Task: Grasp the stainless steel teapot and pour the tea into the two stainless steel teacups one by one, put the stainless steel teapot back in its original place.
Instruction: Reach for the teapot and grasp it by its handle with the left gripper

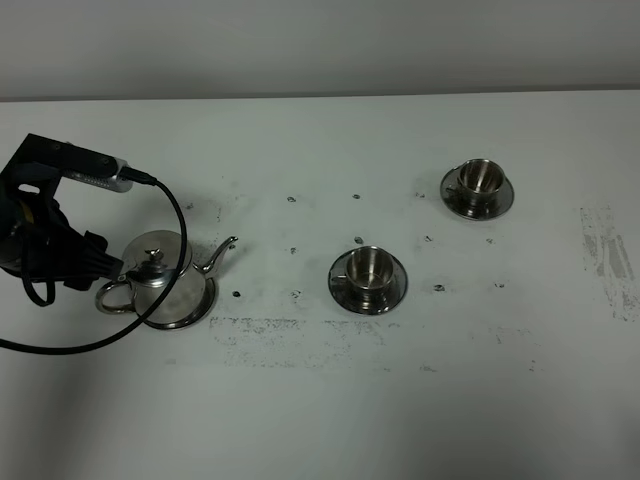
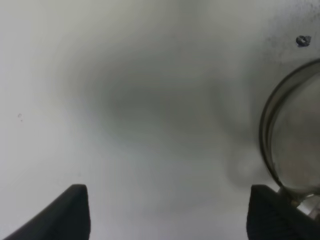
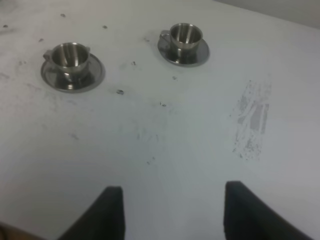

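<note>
The stainless steel teapot point(image 1: 158, 268) stands on its round tray point(image 1: 193, 317) at the left of the table, spout pointing right and loop handle on the left. My left gripper point(image 1: 104, 268) sits just left of the handle, and it is open point(image 2: 170, 220) with bare table between its fingers. A curved steel edge point(image 2: 270, 130) shows beside one finger; I cannot tell whether it is the pot or the tray. Two stainless steel teacups on saucers stand apart: one mid-table point(image 1: 368, 268) point(image 3: 70, 55), one farther back right point(image 1: 480, 178) point(image 3: 186, 35). My right gripper point(image 3: 172, 220) is open and holds nothing.
A black cable point(image 1: 170, 210) loops from the left arm over the teapot, right of its lid, and back to the left. Dark specks and a scuffed patch point(image 1: 605, 255) mark the white table. The right arm is outside the exterior view.
</note>
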